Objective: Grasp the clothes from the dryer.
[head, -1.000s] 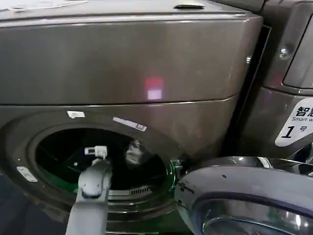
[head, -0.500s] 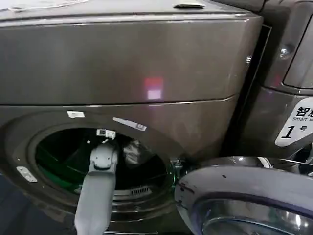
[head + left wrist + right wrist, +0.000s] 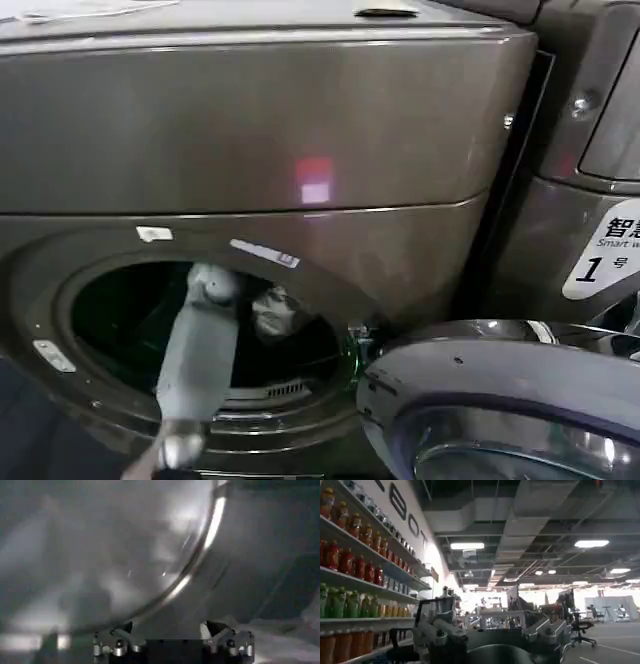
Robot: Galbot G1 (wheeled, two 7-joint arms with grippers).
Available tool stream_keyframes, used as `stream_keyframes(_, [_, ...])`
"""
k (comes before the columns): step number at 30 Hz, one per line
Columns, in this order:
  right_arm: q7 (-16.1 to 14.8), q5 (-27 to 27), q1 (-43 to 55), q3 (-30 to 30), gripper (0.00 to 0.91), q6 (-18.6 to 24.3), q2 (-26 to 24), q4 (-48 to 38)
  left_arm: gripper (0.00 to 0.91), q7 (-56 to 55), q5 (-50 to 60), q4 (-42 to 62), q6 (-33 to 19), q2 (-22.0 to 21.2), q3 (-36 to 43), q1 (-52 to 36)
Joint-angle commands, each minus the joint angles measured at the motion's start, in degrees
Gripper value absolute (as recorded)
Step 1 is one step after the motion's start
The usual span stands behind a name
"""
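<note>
Inside the drum: my left claw (image 3: 218, 282) sits high in the round opening, arm slanting up from the lower rim; whether its fingers are apart or closed I cannot tell.
Clothes (image 3: 270, 312): pale crumpled bundle just right of that claw, deeper in the drum; no clear long axis.
Dryer (image 3: 250, 150): bronze-grey front, door (image 3: 500, 400) swung open at right.
Change: my arm has pushed further in and up since a second ago.
Right claw (image 3: 490, 635): parked, facing the open room, shelves of bottles (image 3: 350, 565) off to the left.
</note>
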Motion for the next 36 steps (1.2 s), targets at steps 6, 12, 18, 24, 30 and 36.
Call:
stream_keyframes(6, [0.1,-0.3,0.0,-0.4,0.907,0.2,0.1,0.1,0.907,15.7,13.7,13.1,-20.4,0.2,3.4,-9.8])
stream_keyframes(12, [0.1,-0.4,0.7,-0.5,0.907,0.3,0.2,-0.2,0.907,15.6,14.7,16.2,-19.1,0.8,4.5,-10.0])
stream_keyframes(18, [0.2,-0.5,0.9,-0.9,0.907,0.4,0.5,0.1,0.907,13.6,12.6,18.7,-15.5,1.5,4.6,-9.9])
stream_keyframes(24, [0.3,-0.4,1.0,-1.0,0.907,0.3,0.6,0.7,0.907,9.0,8.9,22.7,-15.3,1.6,5.1,-10.4])
stream_keyframes(30, [0.5,-0.3,0.6,-0.6,0.907,0.3,0.6,0.3,0.907,6.7,4.0,26.5,-16.7,1.3,6.4,-10.6])
stream_keyframes(36, [0.5,-0.6,0.9,-1.2,0.907,0.4,1.1,0.6,0.907,7.1,-0.4,29.7,-18.1,0.7,6.1,-9.5])
